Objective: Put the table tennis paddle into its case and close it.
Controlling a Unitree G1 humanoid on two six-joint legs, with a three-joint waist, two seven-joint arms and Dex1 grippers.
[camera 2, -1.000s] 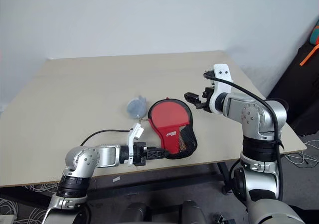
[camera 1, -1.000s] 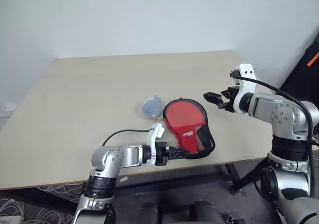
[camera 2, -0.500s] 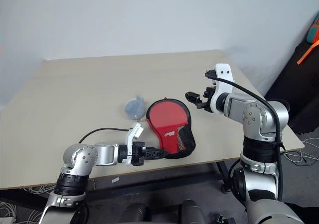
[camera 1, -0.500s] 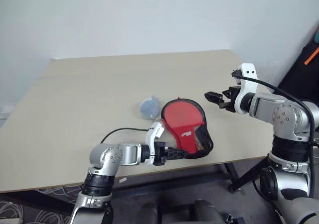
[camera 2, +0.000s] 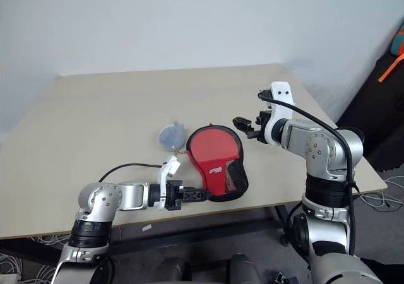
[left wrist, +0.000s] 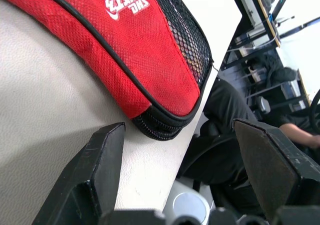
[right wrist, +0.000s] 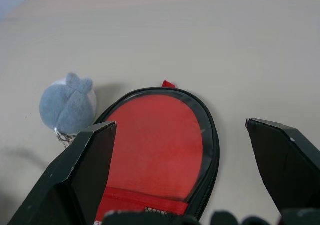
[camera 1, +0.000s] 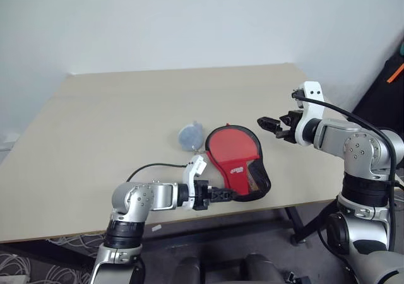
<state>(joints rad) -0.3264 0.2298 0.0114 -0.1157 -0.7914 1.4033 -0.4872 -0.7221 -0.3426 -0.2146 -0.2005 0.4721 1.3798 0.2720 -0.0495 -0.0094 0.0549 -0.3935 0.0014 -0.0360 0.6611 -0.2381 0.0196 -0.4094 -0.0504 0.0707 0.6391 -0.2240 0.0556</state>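
Since a second ago, nothing on the counter (camera 1: 95, 126) has moved: the case (camera 1: 238, 163) lies where it did, and both my arms have held their stations.

My left fingers (camera 1: 226, 195) are spread, level with the counter near its front edge. The handle end of the case sits just ahead of them, between their tips but apart from both; they grip nothing. In the left wrist view, the red mesh fabric with its white logo and the black zipped trim lies just past the fingertips (left wrist: 107, 150).

My right fingers (camera 1: 267, 124) are spread wide and hover above the counter, just beyond the round end of the case, touching nothing. Below them, the clear half shows the paddle (right wrist: 155, 145) red inside the black rim.

A small grey plush toy (camera 1: 191, 134) lies beside the round end, on the side away from my right fingers.
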